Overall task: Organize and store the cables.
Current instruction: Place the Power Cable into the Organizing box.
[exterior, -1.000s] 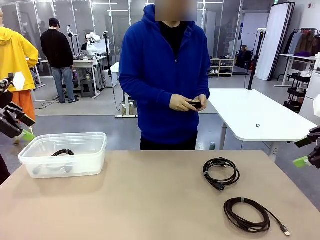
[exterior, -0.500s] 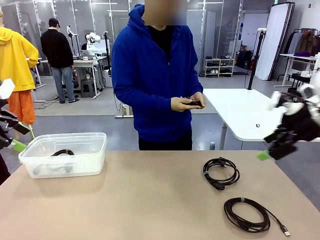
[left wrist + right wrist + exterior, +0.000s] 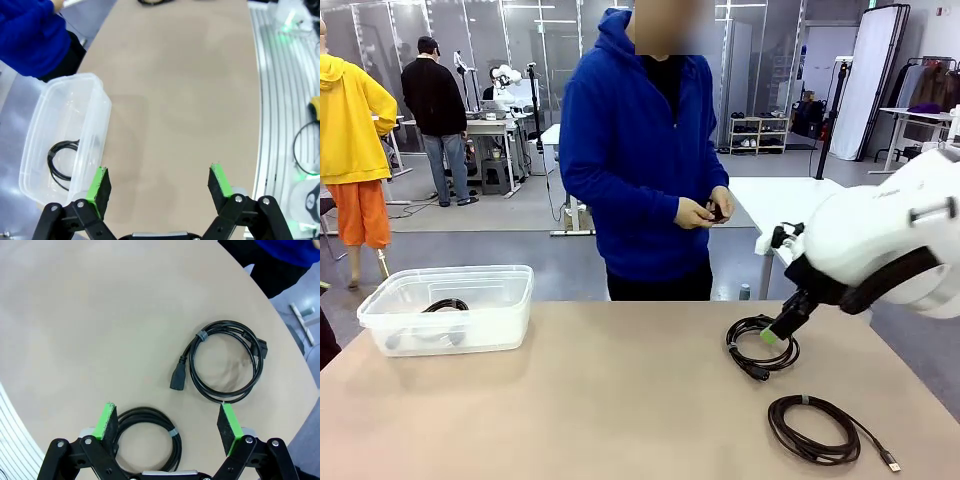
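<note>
- Right gripper (image 3: 775, 332): seen in the front view hanging over the table (image 3: 600, 400) on its 3 o'clock side, at the end of the white arm. In its wrist view the right gripper (image 3: 167, 412) has its green fingers spread wide with nothing clasped between them.
- Far cable (image 3: 762, 345): a round black coil with a plug end, lying flat on the table. In the front view the green pad overlaps the coil's 1 o'clock edge; contact cannot be judged there. In the right wrist view the far cable (image 3: 177, 380) lies at 1 o'clock from the finger gap, clear of both pads.
- Near cable (image 3: 817, 455): a second coil with a light tie, at 5 o'clock from the far one and apart from it. In the right wrist view the near cable (image 3: 145, 413) is seen between the two fingers at the frame's 6 o'clock, partly hidden by the gripper body.
- Boxed cable (image 3: 445, 304): a third coil lying inside the clear plastic box (image 3: 440, 335), on the table's 9 o'clock side.
- Left gripper (image 3: 159, 172): fingers parted wide, empty, held above bare table (image 3: 185, 100). The box (image 3: 95, 90) lies at 10 o'clock from it, with the boxed cable (image 3: 50, 161) on its floor.
- Person: standing at the table's 12 o'clock edge, with both hands (image 3: 705, 212) together around a small dark item that cannot be identified.
</note>
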Controlling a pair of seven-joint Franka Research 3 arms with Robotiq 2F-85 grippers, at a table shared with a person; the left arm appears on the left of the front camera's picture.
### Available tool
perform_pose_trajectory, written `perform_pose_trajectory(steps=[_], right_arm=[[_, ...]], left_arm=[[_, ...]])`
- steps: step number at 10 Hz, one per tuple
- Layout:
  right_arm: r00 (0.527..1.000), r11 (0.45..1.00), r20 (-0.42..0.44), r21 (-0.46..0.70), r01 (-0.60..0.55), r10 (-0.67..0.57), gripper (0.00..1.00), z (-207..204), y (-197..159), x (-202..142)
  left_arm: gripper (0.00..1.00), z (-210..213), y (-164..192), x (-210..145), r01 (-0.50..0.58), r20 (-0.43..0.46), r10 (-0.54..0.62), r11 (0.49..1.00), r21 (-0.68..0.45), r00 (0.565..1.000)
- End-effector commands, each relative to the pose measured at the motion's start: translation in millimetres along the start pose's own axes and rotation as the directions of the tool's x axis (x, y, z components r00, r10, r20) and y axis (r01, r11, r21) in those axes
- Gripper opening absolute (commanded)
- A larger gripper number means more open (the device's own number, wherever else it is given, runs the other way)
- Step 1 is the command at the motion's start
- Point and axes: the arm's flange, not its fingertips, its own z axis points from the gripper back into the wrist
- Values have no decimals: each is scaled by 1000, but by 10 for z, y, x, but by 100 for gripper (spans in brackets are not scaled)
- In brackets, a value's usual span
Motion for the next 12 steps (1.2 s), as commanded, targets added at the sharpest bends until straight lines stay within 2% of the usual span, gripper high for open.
perform_pose_trajectory(steps=[1, 3, 4, 5, 9, 10, 12], right_arm=[[997, 997, -29, -41, 68, -69, 100, -235, -81, 220], [994, 993, -40, -65, 101, -104, 100, -497, -121, 313], [996, 998, -70, -47, 53, -56, 100, -423, -58, 258], [997, 997, -30, -32, 70, -71, 100, -406, -101, 188], [997, 997, -40, -39, 65, -66, 100, -440, -122, 210], [987, 990, -76, -6, 140, -140, 100, -584, -248, 269], [972, 980, -154, 62, 187, -175, 100, -807, -472, 665]], left_arm=[[99, 79, -30, -159, 5, 3, -5, 1000, 1, 1000], [99, 99, -18, -220, -7, 13, 7, 1000, 5, 1000], [99, 84, 104, -217, -17, 24, 17, 1000, -12, 1000], [99, 129, -49, -231, -13, 5, 13, 1000, 16, 1000], [99, 129, -49, -231, -13, 5, 13, 1000, 16, 1000], [99, 129, -49, -231, -13, 5, 13, 1000, 16, 1000], [99, 129, -49, -231, -13, 5, 13, 1000, 16, 1000]])
